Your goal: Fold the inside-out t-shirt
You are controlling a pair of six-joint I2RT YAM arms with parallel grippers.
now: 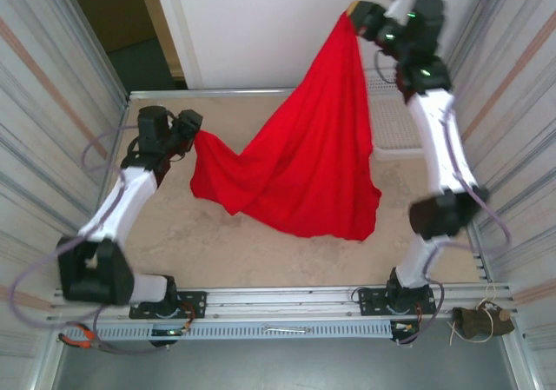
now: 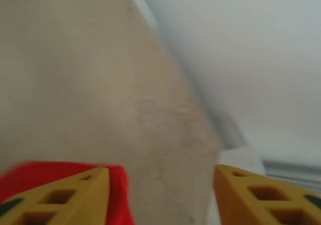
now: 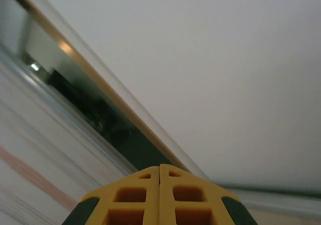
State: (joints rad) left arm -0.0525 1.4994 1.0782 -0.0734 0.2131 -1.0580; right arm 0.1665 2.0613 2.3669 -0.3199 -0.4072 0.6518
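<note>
The inside-out t-shirt is bright red and hangs like a tent. Its top corner is pinched high at the back right by my right gripper, and its lower edge rests on the tan table. In the right wrist view the right gripper has its yellow fingers pressed together, with the cloth hidden below them. The shirt's left corner reaches my left gripper. In the left wrist view the left gripper stands open, and red cloth lies against the inner side of its left finger.
A white mesh basket stands at the back right, partly behind the hanging shirt and beside the right arm. Ribbed walls close in both sides. A metal rail runs along the near edge.
</note>
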